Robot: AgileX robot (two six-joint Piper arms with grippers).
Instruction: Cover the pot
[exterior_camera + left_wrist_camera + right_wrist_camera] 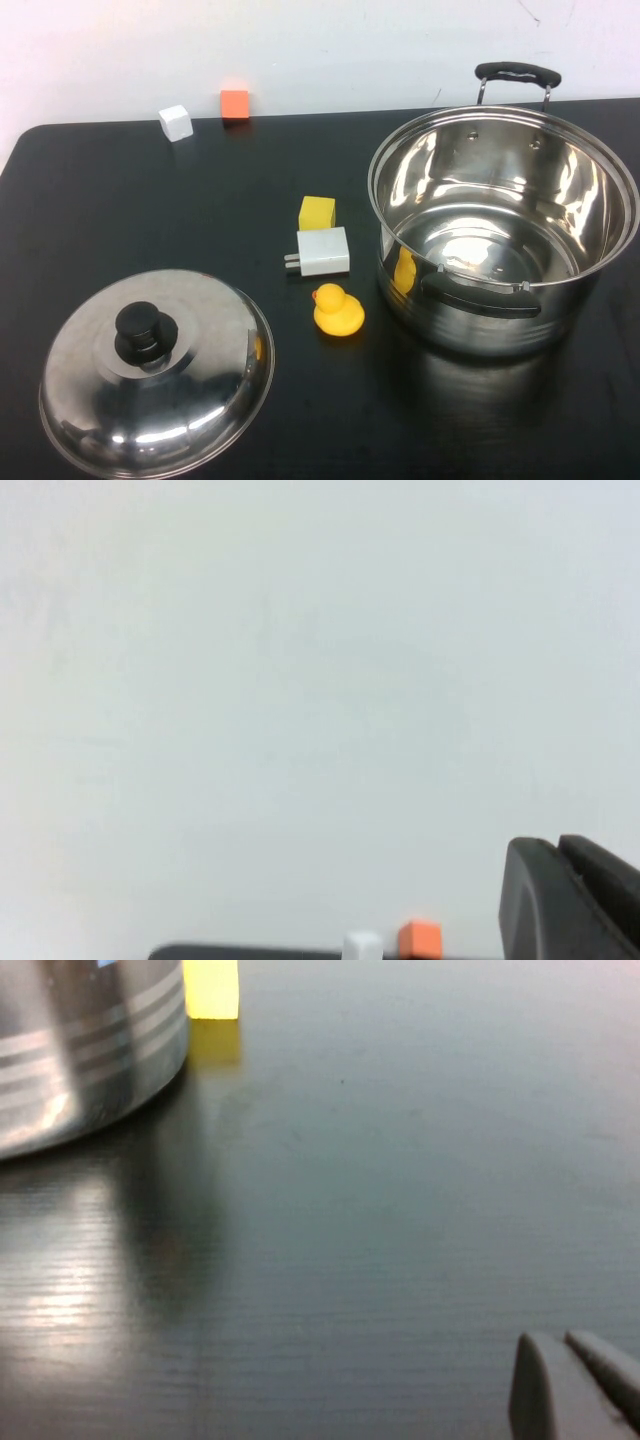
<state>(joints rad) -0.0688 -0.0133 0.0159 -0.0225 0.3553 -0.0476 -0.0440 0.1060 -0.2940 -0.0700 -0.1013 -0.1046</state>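
The pot [480,330] is a large shiny steel pot with two black loop handles. It stands open and empty at the right of the black table. The domed steel lid [190,400] with its black knob [145,333] lies on the table at the front left, apart from the pot. Neither arm shows in the high view. My left gripper [557,845] is shut and empty, raised and facing the white wall. My right gripper [555,1342] is shut and empty, low over the table, with the pot's wall [80,1060] some way off.
A yellow duck [338,310], a white charger [323,251] and a yellow cube [317,212] sit between lid and pot. A white cube [175,122] and an orange cube [234,104] stand at the far edge; both show in the left wrist view [420,938].
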